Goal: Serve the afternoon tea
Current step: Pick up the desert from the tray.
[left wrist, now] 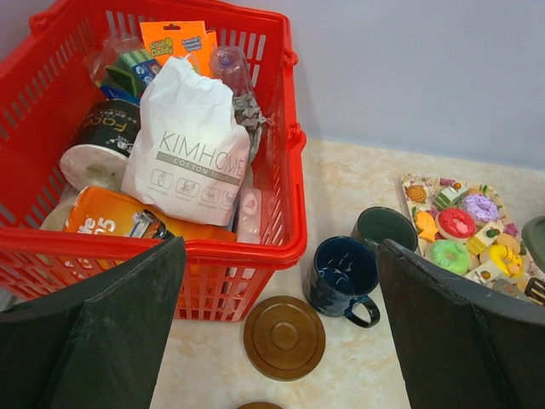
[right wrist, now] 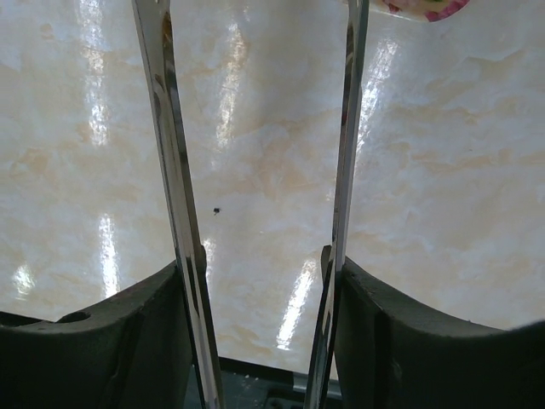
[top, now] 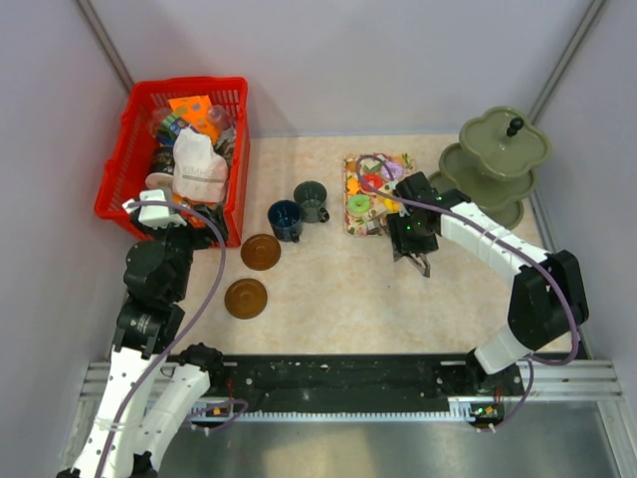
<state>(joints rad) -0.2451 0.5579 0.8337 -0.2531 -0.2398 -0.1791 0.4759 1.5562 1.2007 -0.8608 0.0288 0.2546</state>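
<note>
Pastries (top: pixel 373 194) fill a patterned tray (top: pixel 349 204) at mid-table in the top view. The three-tier stand (top: pixel 495 159) is well to its right, with no pastry on the tiers we can see. The right gripper (top: pixel 418 261) hangs just on the near side of the tray, pointing down at the table (top: pixel 328 309). The navy mug (top: pixel 286 220) and dark-green mug (top: pixel 312 201) stand side by side left of the tray. One saucer (top: pixel 261 251) and a second saucer (top: pixel 245 298) lie nearer the arms, nothing on them.

From the left wrist, the left gripper (left wrist: pixel 277 256) stands fully apart and empty, facing the red basket (left wrist: pixel 213 247) and the mugs. We judge it best parked until the mugs are due.

From the right wrist, the fingers (right wrist: pixel 400 341) clamp the tongs (right wrist: pixel 170 170) from outside. The two blades are spread, with only bare table between them and a corner of the tray at the top edge. The step in hand looks like picking up a pastry. To do it well, we would carry the blades over the tray and straddle one piece alone. We would squeeze gently so both blades meet it evenly, then lift straight up before swinging to the stand.
</note>
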